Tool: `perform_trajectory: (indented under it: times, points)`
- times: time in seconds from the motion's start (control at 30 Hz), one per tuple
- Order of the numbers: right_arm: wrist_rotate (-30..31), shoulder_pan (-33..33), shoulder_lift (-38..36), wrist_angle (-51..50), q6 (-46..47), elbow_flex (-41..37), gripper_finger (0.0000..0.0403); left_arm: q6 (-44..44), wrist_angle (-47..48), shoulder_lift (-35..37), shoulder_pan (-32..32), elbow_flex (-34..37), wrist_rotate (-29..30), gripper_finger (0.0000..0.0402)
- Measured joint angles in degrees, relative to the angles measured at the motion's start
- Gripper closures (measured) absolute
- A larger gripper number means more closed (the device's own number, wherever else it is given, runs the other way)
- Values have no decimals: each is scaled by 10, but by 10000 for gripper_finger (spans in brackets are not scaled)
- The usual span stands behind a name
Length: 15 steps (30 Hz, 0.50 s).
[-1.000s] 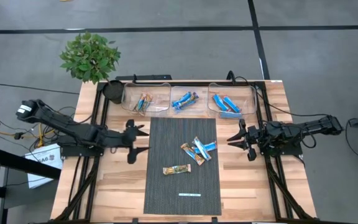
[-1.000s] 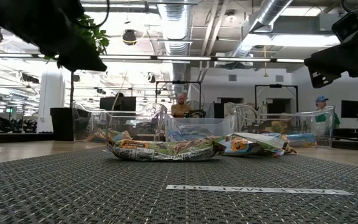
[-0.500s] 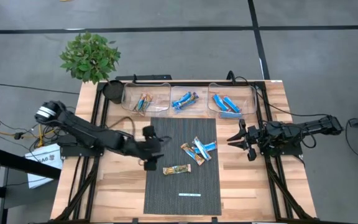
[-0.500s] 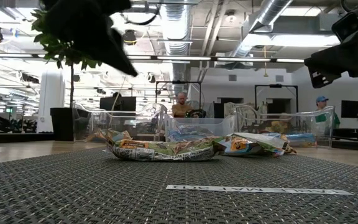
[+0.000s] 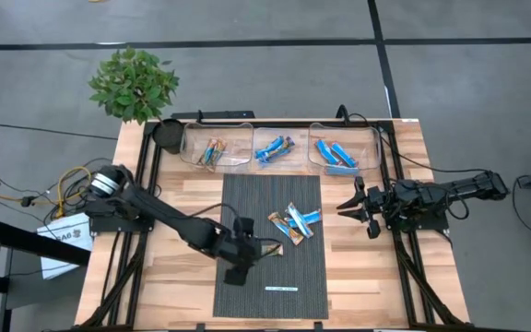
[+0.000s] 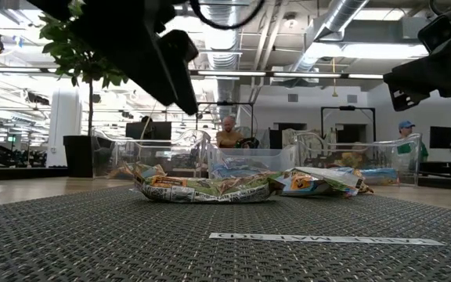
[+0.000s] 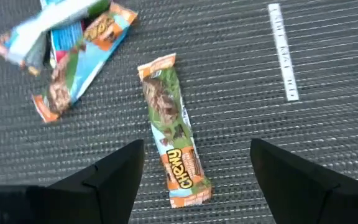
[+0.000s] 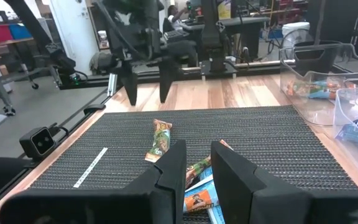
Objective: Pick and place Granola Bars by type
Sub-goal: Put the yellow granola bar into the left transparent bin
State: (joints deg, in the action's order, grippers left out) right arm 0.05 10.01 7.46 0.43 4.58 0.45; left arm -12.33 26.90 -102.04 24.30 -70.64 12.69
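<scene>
Risk of shoving: left claw (image 7: 194, 171) spread wide above lone tan-and-green foil-wrapped granola bar (image 7: 174, 140) on dark woven mat (image 7: 328, 68); right claw (image 8: 197, 165) nearly shut, empty, waiting beside bench (image 5: 376, 277) edge

Wooden tabletop (image 5: 173, 277), dark woven mat (image 5: 270, 198) at centre. Thin white strip (image 5: 280, 289) on the mat toward 6 o'clock. Three clear bins (image 5: 218, 147) in a row at 12 o'clock. Potted plant (image 5: 133, 83) on the tabletop at 10–11 o'clock; its dark round pot beside the bins.
</scene>
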Motion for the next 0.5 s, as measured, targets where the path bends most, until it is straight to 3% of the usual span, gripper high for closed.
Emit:
perform_trajectory:
  times: [0.23,0.5]
  points:
    - [0,0,0,0,0,0,336,-48,7,-71,-18,-35,-18,116]
    - [0,0,0,0,0,0,336,-79,27,-97,-40,-44,-31,116]
